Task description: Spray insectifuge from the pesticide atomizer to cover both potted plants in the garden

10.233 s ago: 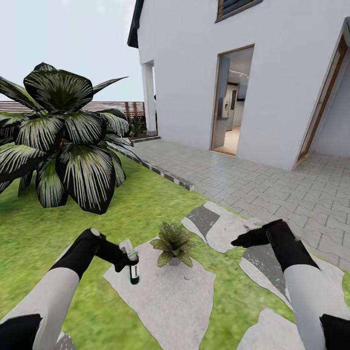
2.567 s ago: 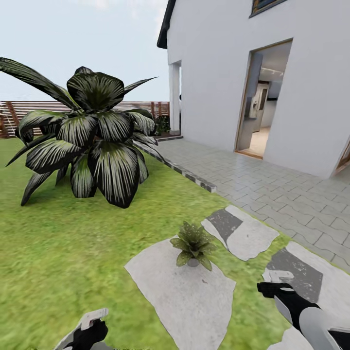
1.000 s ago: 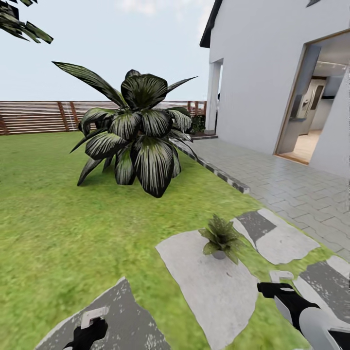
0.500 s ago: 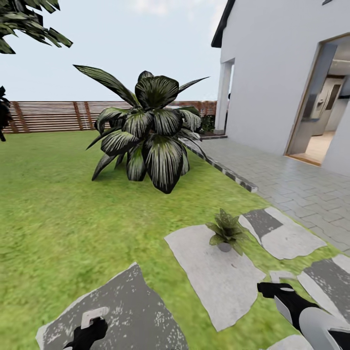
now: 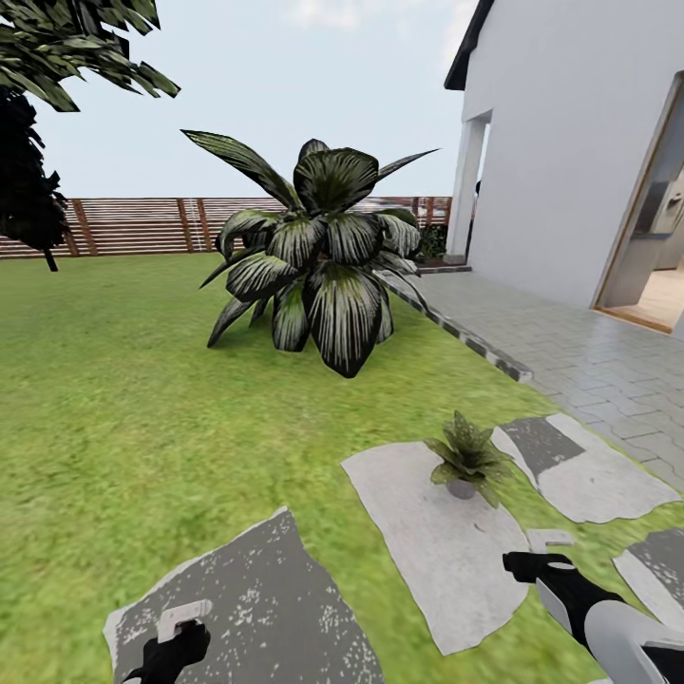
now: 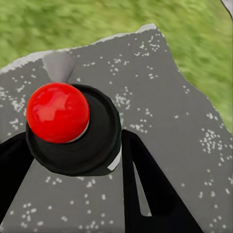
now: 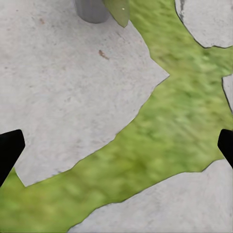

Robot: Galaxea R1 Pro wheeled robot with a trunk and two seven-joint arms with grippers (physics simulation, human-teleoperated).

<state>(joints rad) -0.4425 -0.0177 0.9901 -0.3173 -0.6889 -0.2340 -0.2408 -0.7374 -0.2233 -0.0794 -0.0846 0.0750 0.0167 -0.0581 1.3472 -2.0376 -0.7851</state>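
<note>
One potted plant (image 5: 467, 458), a low rosette of speckled green leaves, stands on a pale stone slab (image 5: 437, 551) in the garden lawn; the other is out of view. Its grey base (image 7: 92, 9) is in the right wrist view. My left gripper (image 5: 176, 646) is low at the picture's left edge, shut on the pesticide atomizer (image 6: 58, 111), which has a red cap, a black collar and a grey nozzle. The atomizer's white top (image 5: 185, 616) pokes up above a dark slab (image 5: 256, 608). My right gripper (image 5: 521, 566) hangs open and empty, short of the plant, its fingertips (image 7: 9, 150) spread wide.
A tall palm (image 5: 323, 256) with dark white-streaked fronds stands mid-lawn. Behind it runs a brown slat fence (image 5: 123, 226). A white house (image 5: 579, 142) and grey paving (image 5: 608, 361) lie to the right. More slabs (image 5: 589, 475) lie right of the plant. A dark tree (image 5: 38, 114) is far left.
The camera has swung left, so the palm, plant and slabs sit further right in the picture. Both grippers keep their places in the view, the left still shut on the atomizer.
</note>
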